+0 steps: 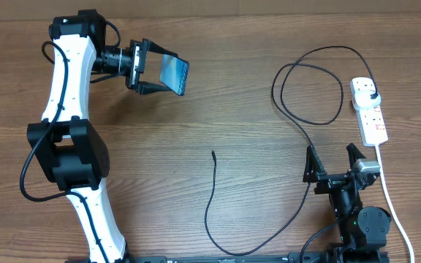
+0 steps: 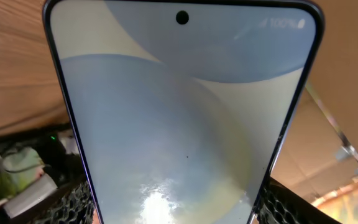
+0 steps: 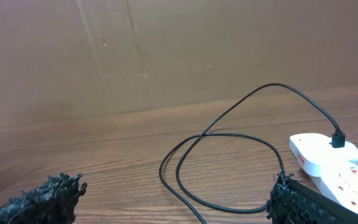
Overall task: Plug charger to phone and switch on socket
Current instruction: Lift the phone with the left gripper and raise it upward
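Item: phone (image 2: 185,124) | slim, dark frame, pale blue-and-cream screen, punch-hole camera | pinched edgewise in your left hand (image 1: 159,71), far left | your right hand (image 1: 332,155) spread, empty

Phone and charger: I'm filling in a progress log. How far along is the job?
Done: the charger has its plug head in the socket. In hand: the left gripper holds the phone. Left: the connector tip lies loose on the table; the right gripper is open, empty. Switch state unreadable.
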Controlling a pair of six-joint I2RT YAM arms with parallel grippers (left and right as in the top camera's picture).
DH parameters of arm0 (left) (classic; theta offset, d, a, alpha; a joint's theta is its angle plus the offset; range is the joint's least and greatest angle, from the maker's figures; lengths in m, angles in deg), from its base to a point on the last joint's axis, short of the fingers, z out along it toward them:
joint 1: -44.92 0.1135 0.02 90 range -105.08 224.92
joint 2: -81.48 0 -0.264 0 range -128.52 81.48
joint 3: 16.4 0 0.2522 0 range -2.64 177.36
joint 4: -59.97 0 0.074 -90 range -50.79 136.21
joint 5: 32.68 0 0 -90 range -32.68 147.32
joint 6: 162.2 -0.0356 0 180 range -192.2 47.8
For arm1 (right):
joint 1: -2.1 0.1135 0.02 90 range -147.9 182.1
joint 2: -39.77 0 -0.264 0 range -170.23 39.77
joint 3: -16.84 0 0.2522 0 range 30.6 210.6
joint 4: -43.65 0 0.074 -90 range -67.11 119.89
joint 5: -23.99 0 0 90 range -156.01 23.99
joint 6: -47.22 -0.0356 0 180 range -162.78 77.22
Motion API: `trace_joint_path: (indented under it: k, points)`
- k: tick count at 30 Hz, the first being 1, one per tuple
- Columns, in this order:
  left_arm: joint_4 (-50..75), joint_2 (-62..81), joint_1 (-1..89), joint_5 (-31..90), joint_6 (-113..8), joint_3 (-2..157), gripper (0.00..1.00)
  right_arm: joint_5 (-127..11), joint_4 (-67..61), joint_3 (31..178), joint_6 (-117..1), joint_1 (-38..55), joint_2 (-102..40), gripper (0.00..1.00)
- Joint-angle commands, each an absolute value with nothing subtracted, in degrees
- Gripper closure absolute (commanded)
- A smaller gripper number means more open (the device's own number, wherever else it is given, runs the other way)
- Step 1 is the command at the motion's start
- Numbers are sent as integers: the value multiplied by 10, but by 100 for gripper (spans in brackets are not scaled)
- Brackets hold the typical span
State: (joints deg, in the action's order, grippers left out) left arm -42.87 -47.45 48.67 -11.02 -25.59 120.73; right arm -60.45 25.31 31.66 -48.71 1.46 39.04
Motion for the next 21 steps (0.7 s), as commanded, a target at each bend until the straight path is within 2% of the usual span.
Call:
trace_joint_path:
  k: [1,7,21]
  points:
    - [-452,-471,486,-180,-272,1224,96,-608,255,311,-483,17,396,0]
    - [-506,-471,486,-198,-305,1224,96,-608,255,311,-484,17,396,0]
    - [-506,-471,486,-203,-311,1224,96,-608,255,311,-483,17,396,0]
